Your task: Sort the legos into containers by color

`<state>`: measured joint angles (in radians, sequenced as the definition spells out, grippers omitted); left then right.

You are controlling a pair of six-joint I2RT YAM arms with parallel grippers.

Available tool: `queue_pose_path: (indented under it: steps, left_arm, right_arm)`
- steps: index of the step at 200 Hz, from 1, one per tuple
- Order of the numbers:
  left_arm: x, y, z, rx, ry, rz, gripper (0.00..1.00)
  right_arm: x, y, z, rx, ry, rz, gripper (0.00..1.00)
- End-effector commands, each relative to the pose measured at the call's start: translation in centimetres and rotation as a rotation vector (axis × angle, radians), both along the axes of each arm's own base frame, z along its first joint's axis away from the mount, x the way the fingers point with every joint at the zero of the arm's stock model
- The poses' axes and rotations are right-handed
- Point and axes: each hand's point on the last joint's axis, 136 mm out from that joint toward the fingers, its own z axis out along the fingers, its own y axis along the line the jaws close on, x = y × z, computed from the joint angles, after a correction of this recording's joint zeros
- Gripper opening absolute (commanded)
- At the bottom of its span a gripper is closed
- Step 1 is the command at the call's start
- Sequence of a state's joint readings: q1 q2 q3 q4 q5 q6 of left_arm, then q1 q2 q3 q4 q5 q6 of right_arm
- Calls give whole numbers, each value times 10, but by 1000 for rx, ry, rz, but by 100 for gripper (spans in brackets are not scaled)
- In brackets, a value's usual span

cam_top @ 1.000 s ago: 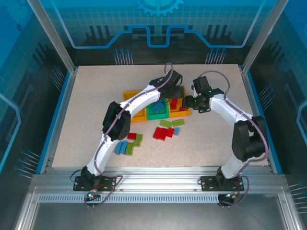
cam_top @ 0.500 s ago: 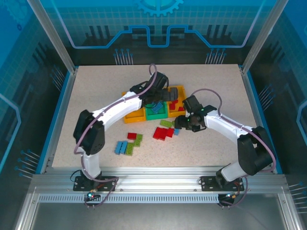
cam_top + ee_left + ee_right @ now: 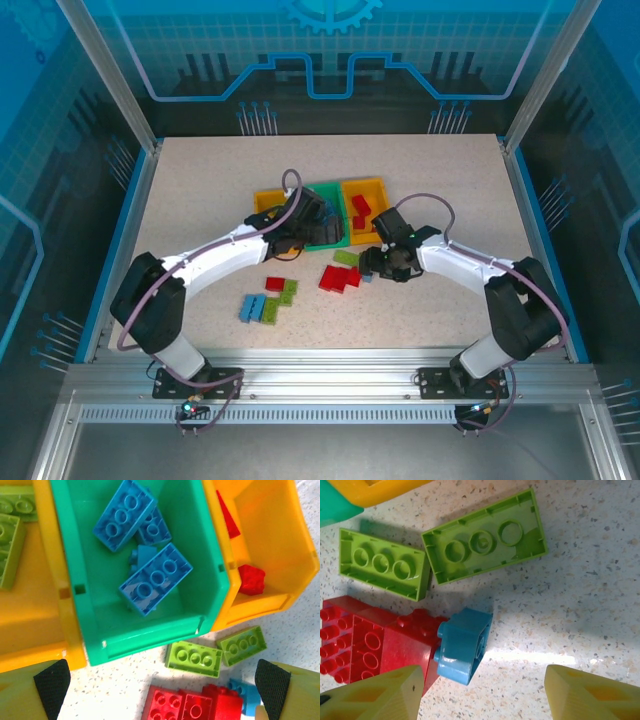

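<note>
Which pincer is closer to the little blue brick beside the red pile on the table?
Right. The right pincer hovers directly over the blue brick; the left pincer hangs by the green bin's near wall, farther.

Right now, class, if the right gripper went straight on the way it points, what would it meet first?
Probably the small light blue brick on the table, lying between the right gripper's open fingers, beside the red bricks; depth is unclear.

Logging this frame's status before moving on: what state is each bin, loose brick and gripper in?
green bin: holds blue bricks.
orange bin: holds red bricks.
yellow bin: holds lime bricks.
loose lime pair: hollow side up.
small blue brick: tipped on its side, beside red cluster.
left gripper: open, empty.
right gripper: open, empty.
</note>
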<state>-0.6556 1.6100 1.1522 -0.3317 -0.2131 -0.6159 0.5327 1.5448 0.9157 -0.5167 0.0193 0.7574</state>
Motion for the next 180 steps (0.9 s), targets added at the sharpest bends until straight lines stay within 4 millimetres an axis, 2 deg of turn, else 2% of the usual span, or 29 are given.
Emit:
queue_pose_path:
  steps: [1, 56, 108, 133, 167, 180]
  left_arm:
    - [-3, 5, 15, -41, -47, 33, 99]
    - [-14, 17, 6, -21, -34, 46, 99]
    - [-16, 20, 4, -12, -32, 50, 99]
    - [-16, 19, 4, -15, -34, 50, 99]
    - [-17, 20, 4, -17, -34, 52, 99]
    - [-17, 22, 4, -13, -35, 56, 99]
  right_arm:
    - [1, 6, -7, -2, 8, -23, 65]
    - [2, 4, -22, -26, 33, -38, 62]
    - [-6, -11, -25, -67, 44, -42, 46]
    - [-8, -11, -27, -79, 52, 3, 43]
    - [-6, -16, -33, -132, 75, 27, 44]
    - [-6, -16, -34, -128, 73, 29, 38]
